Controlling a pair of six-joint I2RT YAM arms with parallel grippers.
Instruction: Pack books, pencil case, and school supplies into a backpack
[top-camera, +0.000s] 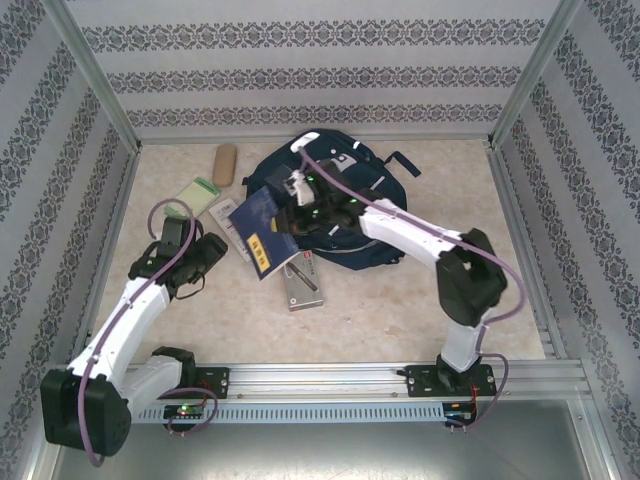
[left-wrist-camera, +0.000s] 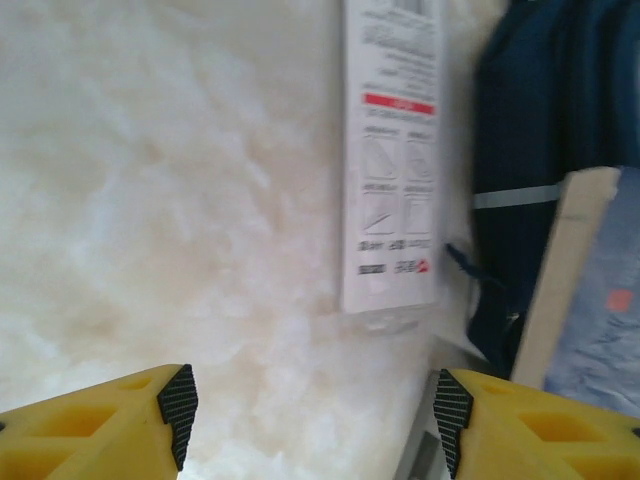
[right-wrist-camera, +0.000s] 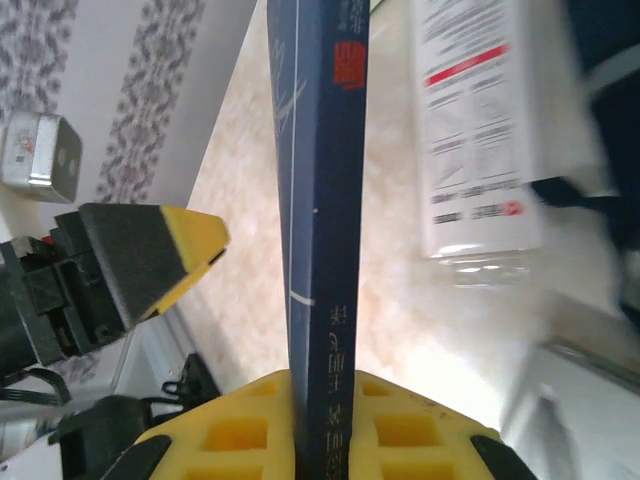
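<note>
**Top external view.** The navy backpack (top-camera: 335, 215) lies at the far centre of the table (top-camera: 400, 310). The right gripper (top-camera: 300, 198) reaches across it and holds the navy book (top-camera: 260, 235), yellow label up, tilted at the pack's left side. The left gripper (top-camera: 208, 252) sits just left of the book. A pale green pad (top-camera: 190, 192) and a white packet (top-camera: 222, 210) with red print lie near the pack's left, and a tan oblong case (top-camera: 225, 163) lies farther back.

**Left wrist view.** The left gripper (left-wrist-camera: 314, 405) has its jaws apart with nothing between them, over bare table. The white packet (left-wrist-camera: 390, 150) lies ahead, with the backpack (left-wrist-camera: 520, 130) to its right. A book cover with a pale edge (left-wrist-camera: 600, 320), probably the same book, shows at far right.

**Right wrist view.** The right gripper (right-wrist-camera: 328, 400) is clamped on the navy book (right-wrist-camera: 325, 200), which is seen edge-on. One yellow finger (right-wrist-camera: 150, 255) of the left gripper stands beside the book, apart from it. The white packet (right-wrist-camera: 475, 130) lies beyond.

**Handling.** The book looks thin, light and fairly stiff, with a slick cover. In a narrow pinch it may pivot or slide. A hold near the middle of one edge, with the pack's soft opening steadied, seems safest
</note>
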